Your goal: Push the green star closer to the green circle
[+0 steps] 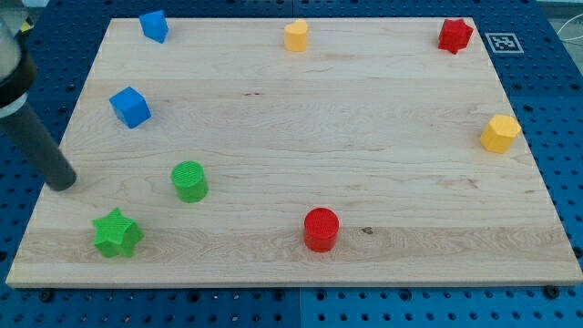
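Note:
The green star (pixel 117 234) lies near the board's bottom left corner. The green circle (pixel 189 180) stands up and to the right of it, a short gap apart. My tip (pixel 63 183) rests on the board's left edge, above and to the left of the green star and level with the green circle, touching neither.
A blue cube (pixel 130 107) sits at mid left and a second blue block (pixel 154 25) at top left. A yellow block (pixel 296 35) is at top centre, a red star (pixel 455 35) at top right, a yellow hexagon (pixel 499 133) at right, a red circle (pixel 321 228) at bottom centre.

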You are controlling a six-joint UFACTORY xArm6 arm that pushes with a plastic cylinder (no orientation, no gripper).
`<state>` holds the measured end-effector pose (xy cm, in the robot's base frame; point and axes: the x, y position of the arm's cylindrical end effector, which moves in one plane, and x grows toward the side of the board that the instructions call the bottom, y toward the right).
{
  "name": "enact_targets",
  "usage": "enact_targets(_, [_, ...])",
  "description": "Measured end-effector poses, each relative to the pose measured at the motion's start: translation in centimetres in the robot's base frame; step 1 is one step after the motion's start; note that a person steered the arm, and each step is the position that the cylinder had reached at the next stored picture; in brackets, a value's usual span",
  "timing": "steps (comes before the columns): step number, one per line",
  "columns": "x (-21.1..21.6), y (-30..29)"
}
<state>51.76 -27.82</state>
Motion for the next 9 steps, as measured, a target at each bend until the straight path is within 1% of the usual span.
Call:
enact_targets(1, [3.2, 0.1])
enact_targets(2, [5.4, 1.1])
enact_targets(3, [6.5, 3.4])
enact_targets(5, [6.5, 10.6])
enact_targets(7, [9.2, 11.6])
enact_targets(8, [9.2, 13.7])
enact_targets(9, [9.2, 14.6])
